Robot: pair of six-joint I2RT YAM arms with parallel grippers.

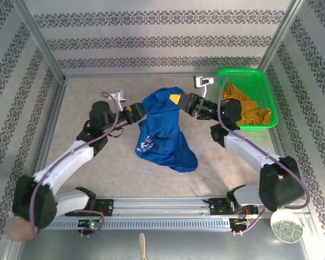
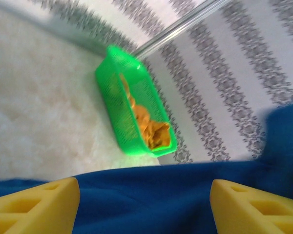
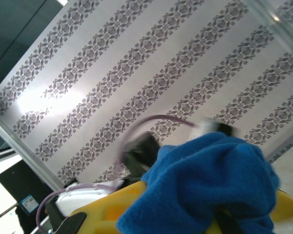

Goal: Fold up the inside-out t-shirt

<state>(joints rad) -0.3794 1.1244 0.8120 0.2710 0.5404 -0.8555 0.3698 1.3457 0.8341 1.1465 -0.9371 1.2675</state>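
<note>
T-shirt (image 1: 163, 132) sits bunched mid-worktop (image 1: 97, 162): upper part lifted between the two claws, lower part crumpled on the surface. Right claw (image 1: 177, 99) is pressed together on a wad of blue cloth. Left claw (image 2: 144, 207) is spread; cloth lies across the gap, unpinched.

Risks, as we judge them:
- One pinch carries the lifted cloth. A thick wad may slip out.
- It may also drag several layers along, skewing the fold.
- The right arm works near the green basket (image 1: 262, 81); a wide swing may knock it.
</note>
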